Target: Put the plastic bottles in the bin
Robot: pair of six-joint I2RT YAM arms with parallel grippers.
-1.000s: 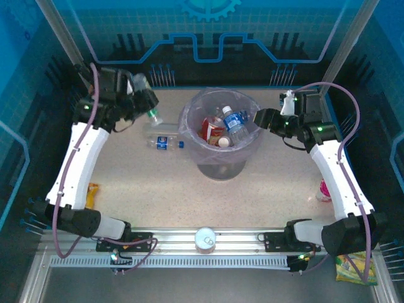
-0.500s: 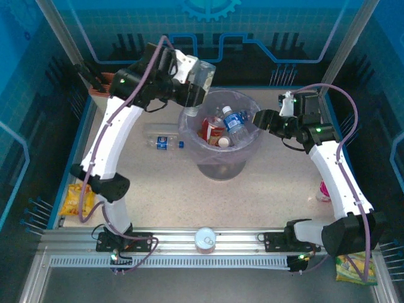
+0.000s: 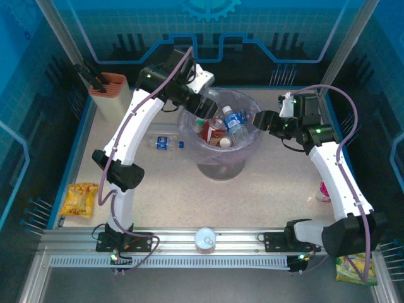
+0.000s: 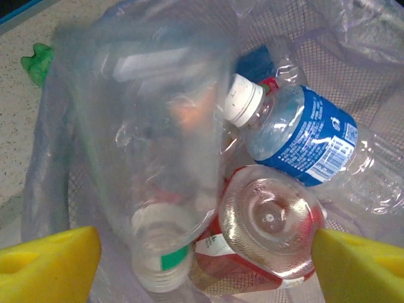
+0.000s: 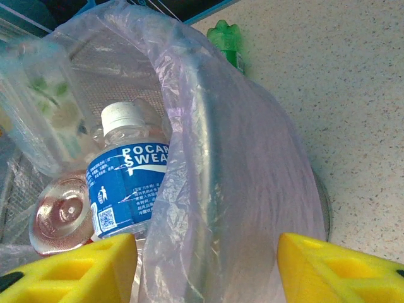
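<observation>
The speckled table [image 3: 278,183] lay bare before the bin [image 3: 249,146]; 2 bottles [image 3: 165,142] lay left of it. The left gripper [image 4: 205,246] gaped over the bin, a clear bottle [image 4: 151,177] loose between its fingers. The right gripper [image 5: 202,252], part-open and empty, straddled the rim.

Bottles [image 4: 297,139], between left jaws: clear plastic, glossy; blue label slick; cap [image 4: 243,100] white, matt, ribbed.
Liner [image 5: 208,158], between right jaws: translucent film, crinkled, shiny.
Bin [image 4: 360,57], beyond left jaws: fine mesh wall.
Table [image 5: 353,95], beyond right jaws: speckled, matt, grainy.
Pads [image 4: 50,265]: yellow, matt, foam-like.
</observation>
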